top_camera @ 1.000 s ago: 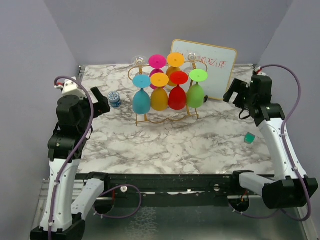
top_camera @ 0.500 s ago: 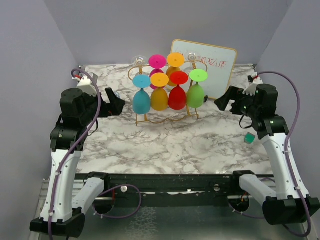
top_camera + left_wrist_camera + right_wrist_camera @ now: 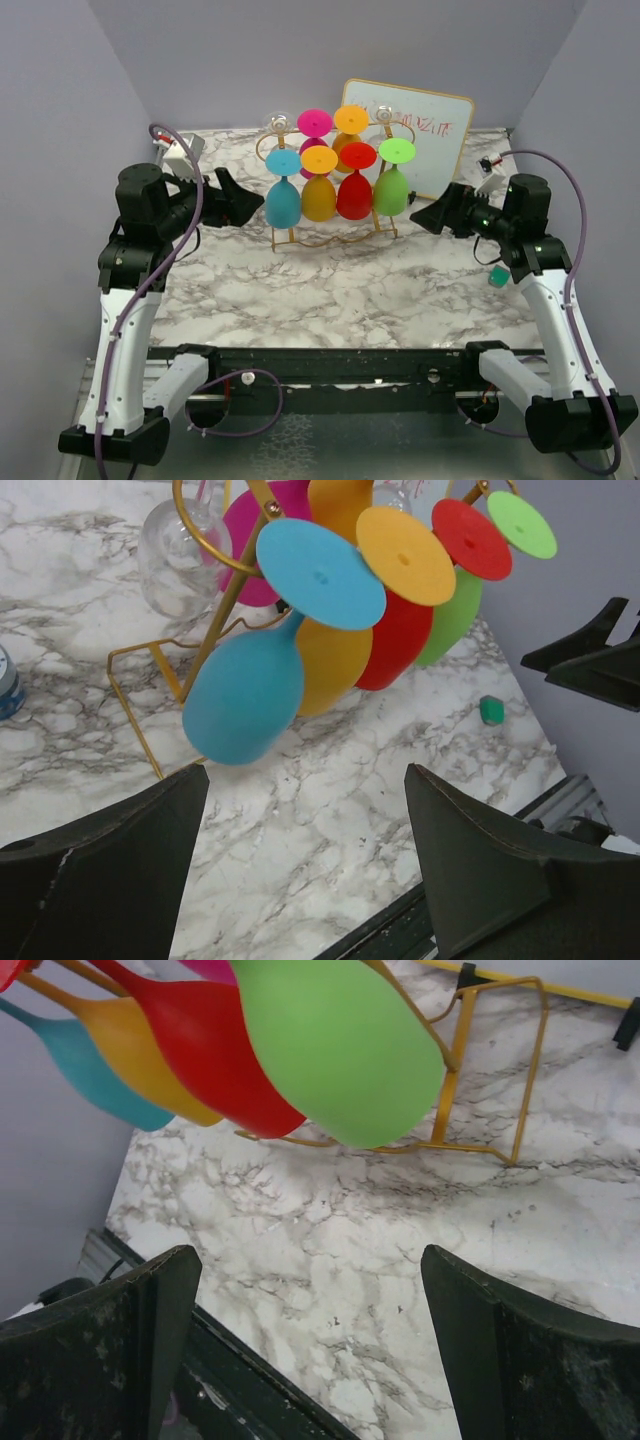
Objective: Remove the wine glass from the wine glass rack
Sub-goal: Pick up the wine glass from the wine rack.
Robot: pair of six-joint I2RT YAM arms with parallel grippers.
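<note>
The gold wire wine glass rack (image 3: pixel 333 238) stands at the table's back middle, with several coloured glasses hanging upside down on it: blue (image 3: pixel 282 201), orange (image 3: pixel 319 197), red (image 3: pixel 354 195), green (image 3: pixel 391 190), plus pink and orange behind. My left gripper (image 3: pixel 250 205) is open, just left of the blue glass (image 3: pixel 245 695), not touching it. My right gripper (image 3: pixel 421 221) is open, just right of the green glass (image 3: pixel 335 1050), apart from it. A clear glass (image 3: pixel 180 555) hangs at the rack's back left.
A gold-framed whiteboard (image 3: pixel 415 140) leans behind the rack on the right. A small green cube (image 3: pixel 498 277) lies on the marble near the right arm. A blue-capped jar (image 3: pixel 8 685) shows at the left wrist view's left edge.
Both arms have swung inward toward the rack: the left gripper moved right to the blue glass, the right gripper moved left to the green glass. The glasses have not moved.
</note>
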